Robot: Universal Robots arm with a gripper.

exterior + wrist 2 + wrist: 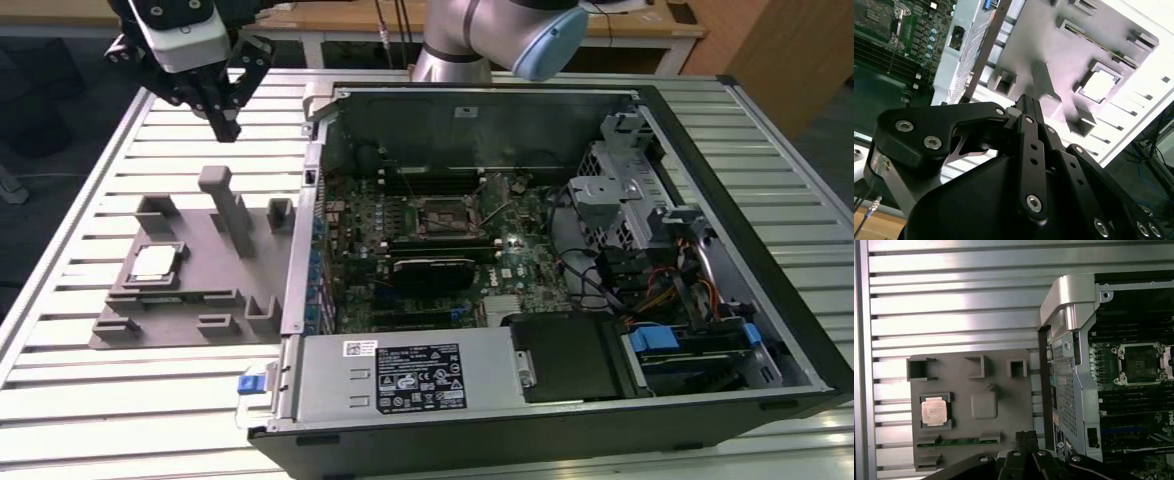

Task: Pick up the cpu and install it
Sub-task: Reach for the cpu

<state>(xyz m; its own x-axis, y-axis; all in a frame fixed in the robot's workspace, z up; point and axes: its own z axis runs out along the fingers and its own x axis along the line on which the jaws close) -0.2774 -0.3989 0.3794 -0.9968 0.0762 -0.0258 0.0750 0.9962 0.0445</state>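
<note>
Your gripper (224,125) hangs above the table (80,380), fingers closed together, holding nothing. The cpu (154,262) sits in the grey tray (200,300), well apart from it.

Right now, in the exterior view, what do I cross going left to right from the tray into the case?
cpu → tall tray post → case wall → socket → drive cage

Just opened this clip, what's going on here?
A single robot arm's end effector hangs empty, fingers together, above the table beyond the grey tray. The cpu lies in its recess in that tray, not yet picked up. Beside the tray, the open computer case shows the motherboard socket, which looks unfilled.
</note>
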